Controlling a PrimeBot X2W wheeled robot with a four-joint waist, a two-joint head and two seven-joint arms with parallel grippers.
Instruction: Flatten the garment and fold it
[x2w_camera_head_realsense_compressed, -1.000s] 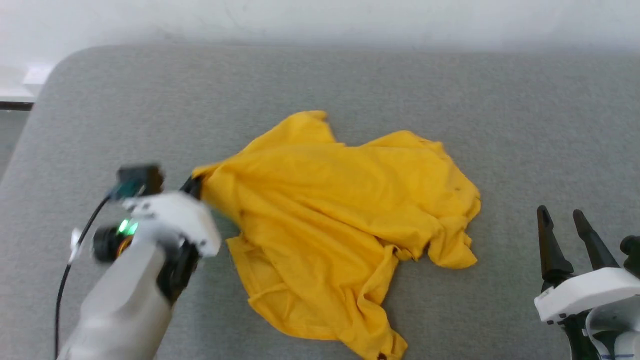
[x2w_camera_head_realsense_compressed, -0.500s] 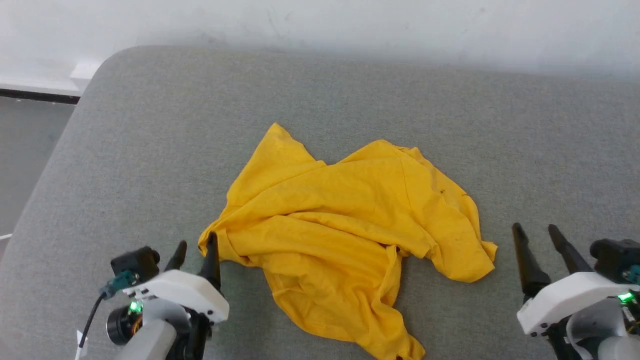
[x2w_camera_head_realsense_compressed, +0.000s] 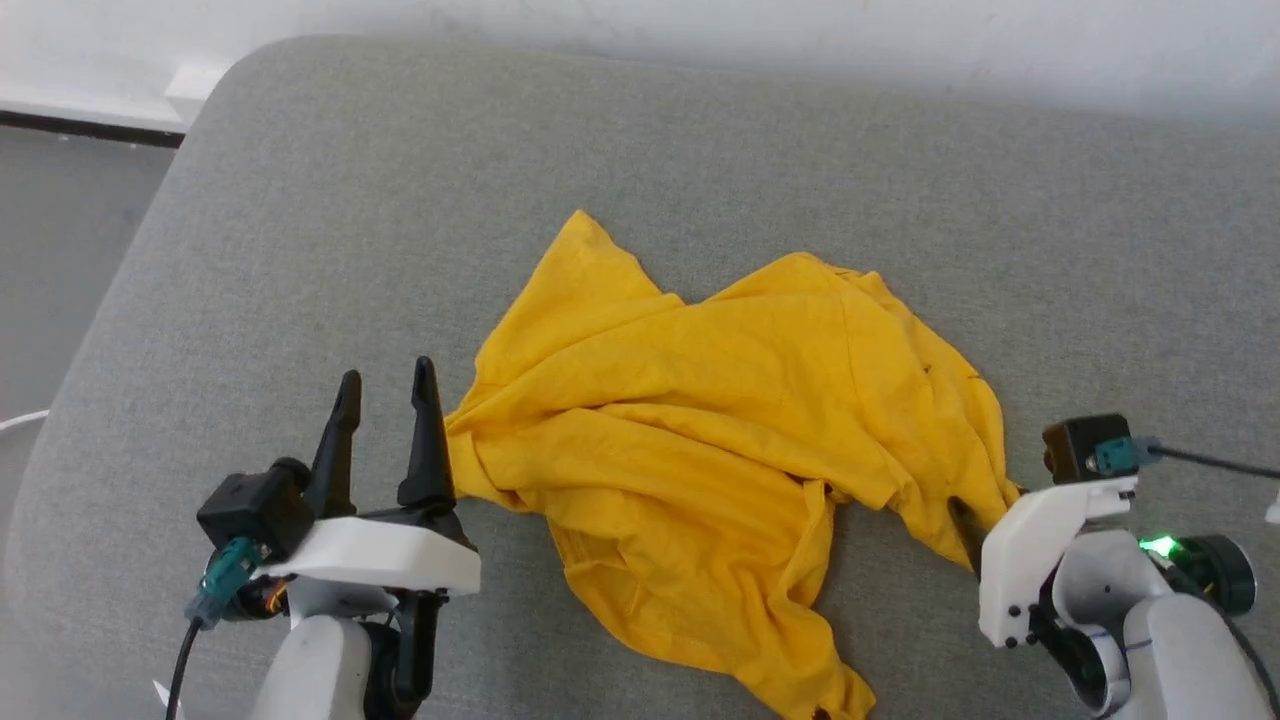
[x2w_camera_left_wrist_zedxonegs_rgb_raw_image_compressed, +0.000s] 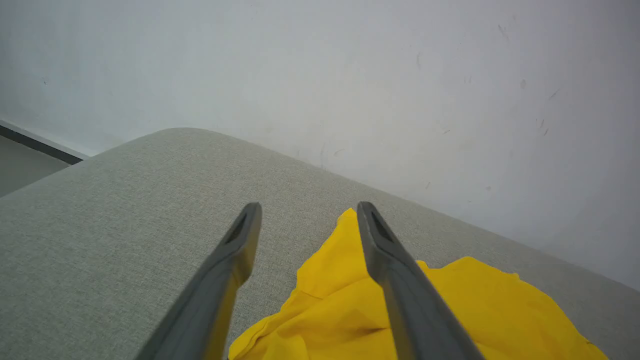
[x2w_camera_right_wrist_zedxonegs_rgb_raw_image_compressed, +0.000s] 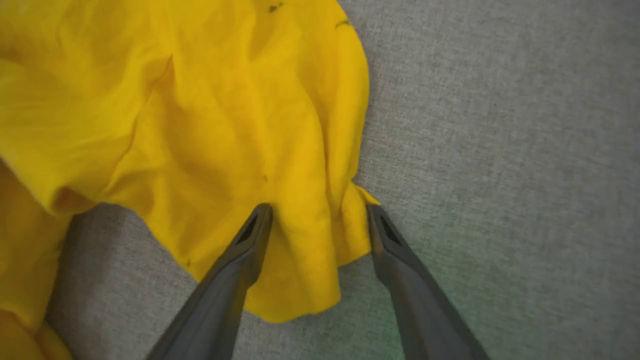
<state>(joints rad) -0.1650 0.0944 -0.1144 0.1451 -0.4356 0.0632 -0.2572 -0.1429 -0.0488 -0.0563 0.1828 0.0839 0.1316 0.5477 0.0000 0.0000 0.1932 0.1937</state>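
One crumpled garment (x2w_camera_head_realsense_compressed: 720, 470) on cushion (x2w_camera_head_realsense_compressed: 700, 150). Two tools, both released: left tool (x2w_camera_head_realsense_compressed: 387, 372) beside it, right tool (x2w_camera_right_wrist_zedxonegs_rgb_raw_image_compressed: 319, 208) astride edge.

Head camera: high, steeply down, behind the left gripper (x2w_camera_head_realsense_compressed: 383, 385). Left wrist camera — low, shallow, facing the wall (x2w_camera_left_wrist_zedxonegs_rgb_raw_image_compressed: 350, 75) past its tips. Right wrist camera — close, pointing down. All share the garment (x2w_camera_head_realsense_compressed: 720, 440).

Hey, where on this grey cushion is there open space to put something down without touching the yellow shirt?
Bare cushion runs along the far side, between the garment and the wall, and left of the left pincer. Crowded at the near right, where the right pincer straddles the garment's edge.
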